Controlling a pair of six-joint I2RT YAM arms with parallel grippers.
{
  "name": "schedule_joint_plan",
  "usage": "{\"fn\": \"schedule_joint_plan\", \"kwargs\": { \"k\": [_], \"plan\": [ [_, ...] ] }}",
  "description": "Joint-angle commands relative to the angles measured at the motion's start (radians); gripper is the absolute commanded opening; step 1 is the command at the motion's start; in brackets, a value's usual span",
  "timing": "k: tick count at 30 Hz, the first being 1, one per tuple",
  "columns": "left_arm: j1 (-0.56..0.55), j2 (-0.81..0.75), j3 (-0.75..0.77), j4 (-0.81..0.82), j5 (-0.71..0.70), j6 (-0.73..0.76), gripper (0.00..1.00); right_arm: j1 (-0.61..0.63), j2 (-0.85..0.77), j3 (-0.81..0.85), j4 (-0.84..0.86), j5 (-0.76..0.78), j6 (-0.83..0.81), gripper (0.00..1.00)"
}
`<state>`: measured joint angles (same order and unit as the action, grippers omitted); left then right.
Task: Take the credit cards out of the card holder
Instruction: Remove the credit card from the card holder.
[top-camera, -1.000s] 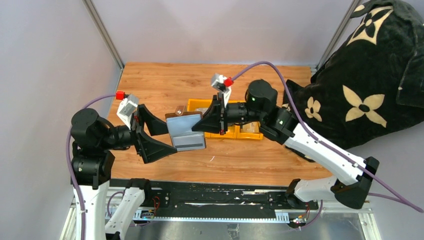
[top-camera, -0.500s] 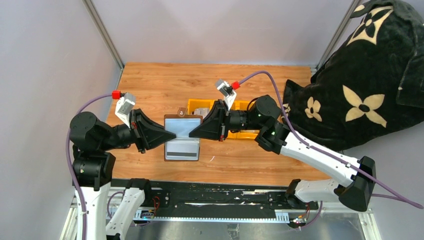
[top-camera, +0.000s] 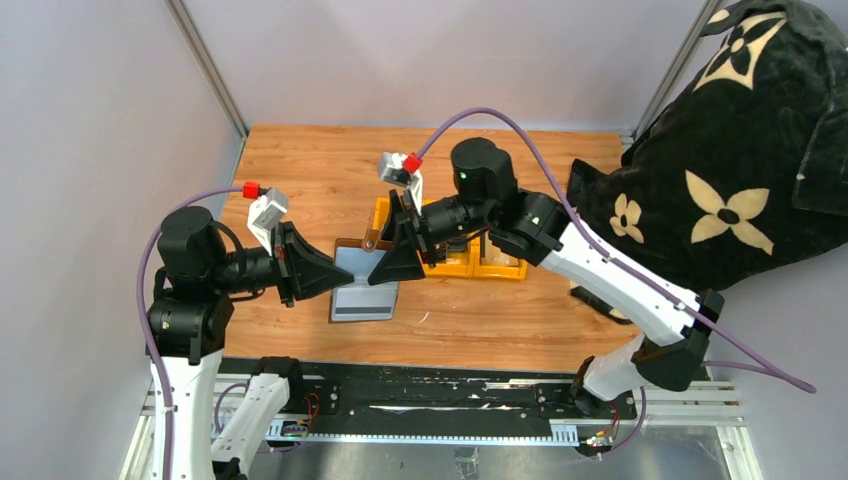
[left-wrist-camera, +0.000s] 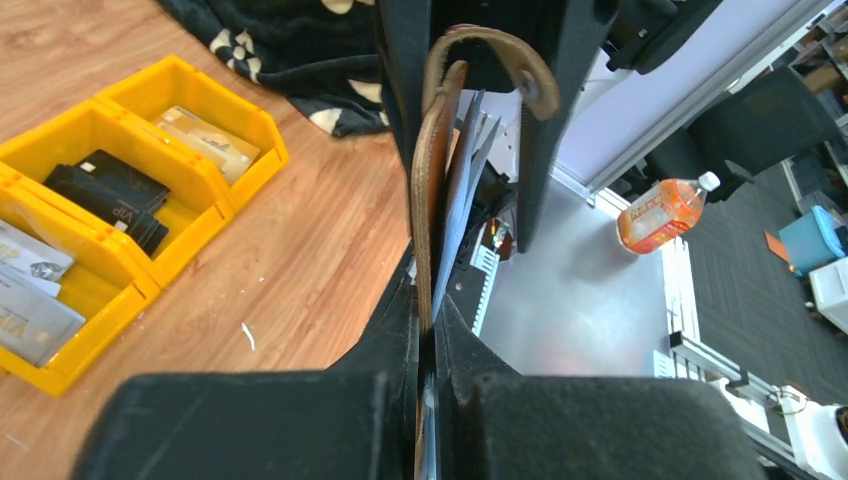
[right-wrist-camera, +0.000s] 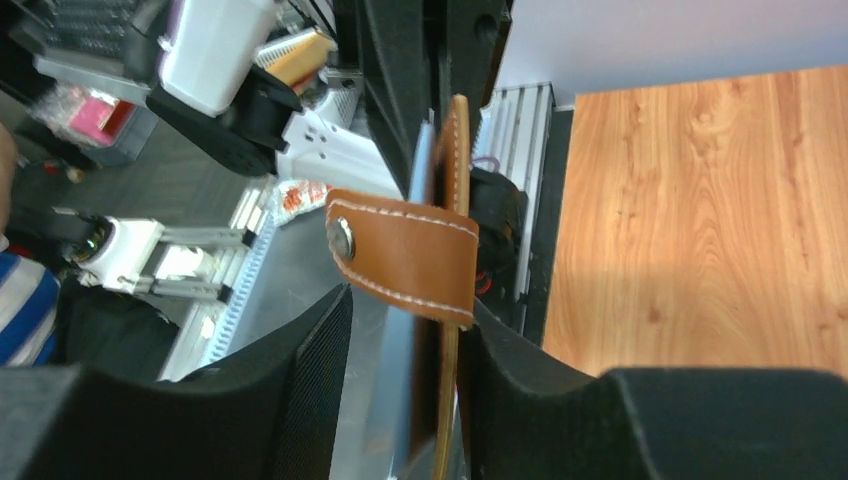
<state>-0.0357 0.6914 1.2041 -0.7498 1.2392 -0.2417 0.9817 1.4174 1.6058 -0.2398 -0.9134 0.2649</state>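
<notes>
Brown wallet (top-camera: 365, 290): held above the wooden table (top-camera: 300, 170).
My left gripper (left-wrist-camera: 427, 305): clamped tight on its edge.
My right gripper (right-wrist-camera: 405, 300): parted, astride the strap (right-wrist-camera: 405, 262) end.

Top: looks down from high above the near edge, far enough to take in the whole table (top-camera: 300, 160). Wrists: peer from very close, facing each other, both on the card holder (left-wrist-camera: 428, 200) edge-on; perhaps too near for sharp detail.
</notes>
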Motion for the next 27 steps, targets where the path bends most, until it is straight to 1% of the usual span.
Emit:
{"fn": "schedule_joint_plan", "kwargs": {
  "k": [1, 2, 3, 5, 6, 7, 9, 10, 12, 14, 15, 16, 18, 21, 22, 23, 24, 26, 27],
  "plan": [
    [0.003, -0.002, 0.013, -0.083, 0.051, 0.065, 0.00, 0.013, 0.076, 0.122, -0.300, -0.056, -0.207, 0.38],
    [0.003, -0.006, 0.008, -0.083, 0.058, 0.065, 0.00, 0.013, 0.090, 0.139, -0.319, -0.055, -0.220, 0.26],
    [0.003, -0.006, 0.006, -0.083, 0.062, 0.065, 0.00, 0.013, 0.106, 0.161, -0.327, -0.054, -0.225, 0.20],
    [0.002, -0.008, 0.004, -0.083, 0.060, 0.064, 0.00, 0.013, 0.132, 0.198, -0.345, -0.049, -0.226, 0.01],
    [0.003, -0.008, 0.005, -0.083, 0.054, 0.063, 0.05, 0.013, 0.139, 0.212, -0.345, -0.042, -0.223, 0.00],
    [0.003, -0.010, 0.006, -0.085, 0.047, 0.059, 0.25, 0.013, 0.140, 0.221, -0.338, -0.022, -0.218, 0.00],
    [0.003, -0.016, 0.006, -0.087, 0.029, 0.046, 0.82, 0.005, 0.117, 0.206, -0.247, 0.048, -0.167, 0.00],
    [0.003, -0.023, 0.003, -0.089, 0.009, 0.045, 0.98, -0.003, 0.096, 0.175, -0.168, 0.063, -0.111, 0.00],
    [0.003, -0.038, -0.006, -0.089, -0.030, 0.048, 1.00, -0.021, 0.024, 0.054, 0.100, 0.094, 0.039, 0.00],
    [0.002, -0.051, -0.022, -0.071, -0.058, 0.032, 1.00, -0.024, -0.092, -0.205, 0.497, 0.169, 0.234, 0.00],
    [0.003, -0.060, -0.035, -0.048, -0.068, 0.008, 1.00, -0.024, -0.128, -0.298, 0.667, 0.199, 0.323, 0.00],
    [0.002, -0.070, -0.053, -0.011, -0.071, -0.024, 1.00, -0.025, -0.157, -0.366, 0.785, 0.230, 0.376, 0.00],
    [0.003, -0.102, -0.096, 0.089, -0.073, -0.108, 1.00, -0.025, -0.199, -0.429, 0.861, 0.287, 0.409, 0.00],
    [0.003, -0.153, -0.176, 0.309, -0.062, -0.303, 0.99, -0.017, -0.245, -0.513, 0.962, 0.363, 0.442, 0.00],
    [0.003, -0.167, -0.209, 0.380, -0.060, -0.387, 0.97, -0.011, -0.259, -0.539, 1.000, 0.405, 0.444, 0.00],
    [0.002, -0.173, -0.222, 0.431, -0.058, -0.436, 0.96, -0.005, -0.267, -0.562, 1.012, 0.424, 0.443, 0.00],
    [0.003, -0.175, -0.235, 0.465, -0.057, -0.459, 0.93, -0.001, -0.274, -0.578, 1.027, 0.447, 0.440, 0.00],
    [0.003, -0.162, -0.248, 0.494, -0.055, -0.519, 0.82, 0.006, -0.278, -0.596, 1.054, 0.475, 0.446, 0.00],
    [0.002, -0.157, -0.248, 0.504, -0.055, -0.531, 0.76, 0.011, -0.277, -0.603, 1.064, 0.485, 0.445, 0.00]
  ]
}}
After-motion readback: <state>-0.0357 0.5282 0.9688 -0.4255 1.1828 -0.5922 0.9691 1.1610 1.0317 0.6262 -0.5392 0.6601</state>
